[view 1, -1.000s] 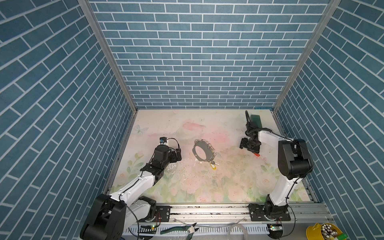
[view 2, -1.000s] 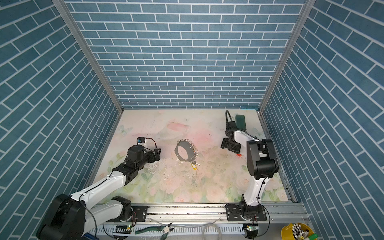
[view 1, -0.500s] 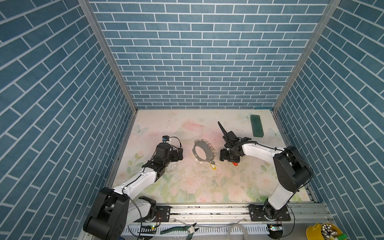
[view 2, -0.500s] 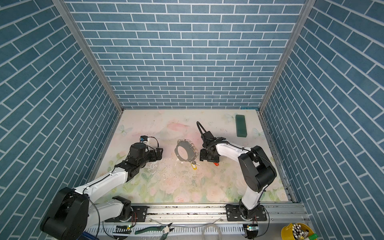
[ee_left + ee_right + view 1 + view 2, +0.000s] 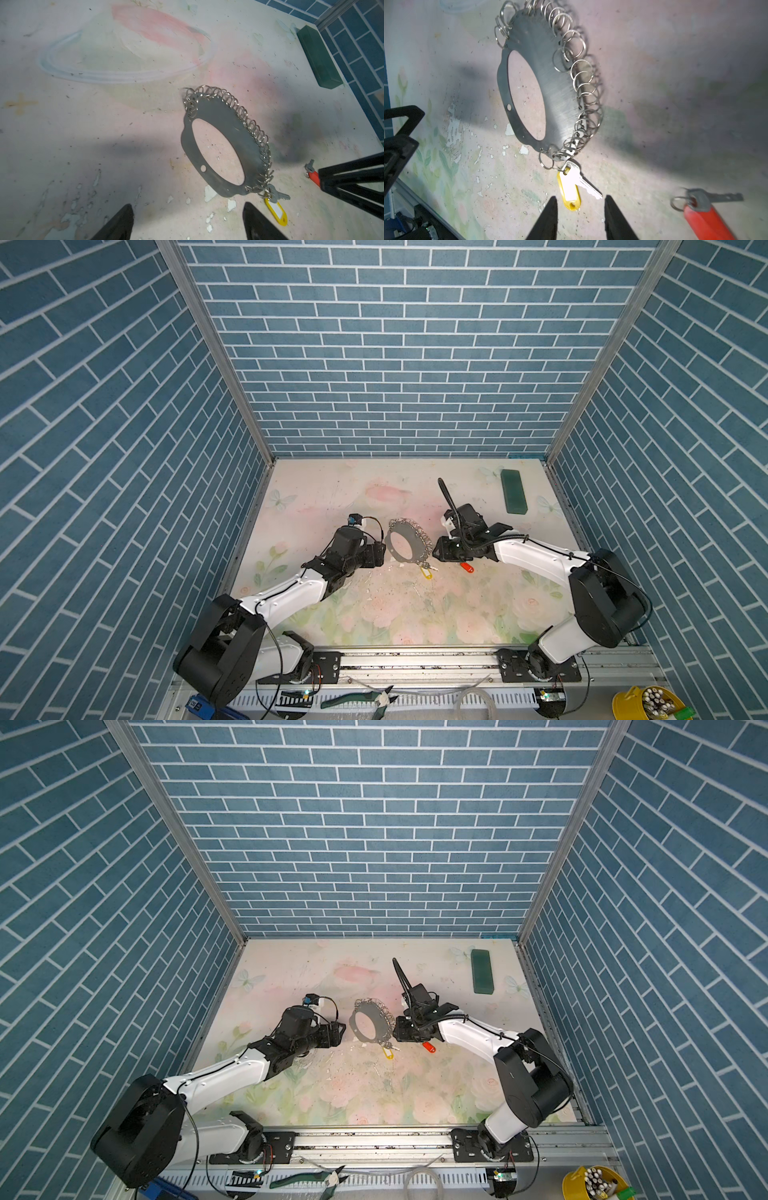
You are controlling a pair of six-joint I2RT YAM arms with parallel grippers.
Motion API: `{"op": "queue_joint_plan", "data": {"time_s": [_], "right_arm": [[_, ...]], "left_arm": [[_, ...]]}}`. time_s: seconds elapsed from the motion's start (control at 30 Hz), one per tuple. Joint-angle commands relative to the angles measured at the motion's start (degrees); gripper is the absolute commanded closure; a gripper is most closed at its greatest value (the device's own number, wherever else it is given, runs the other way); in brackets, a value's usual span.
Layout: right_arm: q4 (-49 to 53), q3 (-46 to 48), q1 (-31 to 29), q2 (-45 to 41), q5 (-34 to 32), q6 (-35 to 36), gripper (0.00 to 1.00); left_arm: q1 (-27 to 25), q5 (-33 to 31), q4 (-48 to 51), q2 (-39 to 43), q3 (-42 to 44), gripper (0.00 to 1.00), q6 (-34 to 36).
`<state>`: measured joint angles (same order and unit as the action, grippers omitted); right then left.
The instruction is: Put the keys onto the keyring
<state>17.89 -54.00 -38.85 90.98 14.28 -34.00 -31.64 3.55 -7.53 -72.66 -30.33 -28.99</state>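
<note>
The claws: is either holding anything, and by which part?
Nothing is held. The left gripper and right gripper stand open, empty; the yellow key and red key lie on the table.

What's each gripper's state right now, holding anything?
Left gripper: open, holding nothing.
Right gripper: open, holding nothing.
</note>
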Motion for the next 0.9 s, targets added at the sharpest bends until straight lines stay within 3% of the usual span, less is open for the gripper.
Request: {"op": "queue_joint_plan", "data": {"time_s": [0.0, 0.6, 0.87], "right_arm": [[-3.36, 0.21, -0.7, 2.67, 2.77, 1.98, 0.65], [-8.31, -2.84, -1.33, 10.69, 5.16, 3.59, 0.73], [-7.85, -4.38, -1.69, 11.96, 5.49, 4.44, 0.68]], "left_arm": [[-1.19, 0.12, -0.15, -1.18, -1.35, 0.19, -3.13], [-3.06, 4.31, -4.56, -9.61, -4.1, 0.32, -7.56], [-3.78, 5.23, -5.12, -12.93, -5.57, 0.35, -7.82]]}}
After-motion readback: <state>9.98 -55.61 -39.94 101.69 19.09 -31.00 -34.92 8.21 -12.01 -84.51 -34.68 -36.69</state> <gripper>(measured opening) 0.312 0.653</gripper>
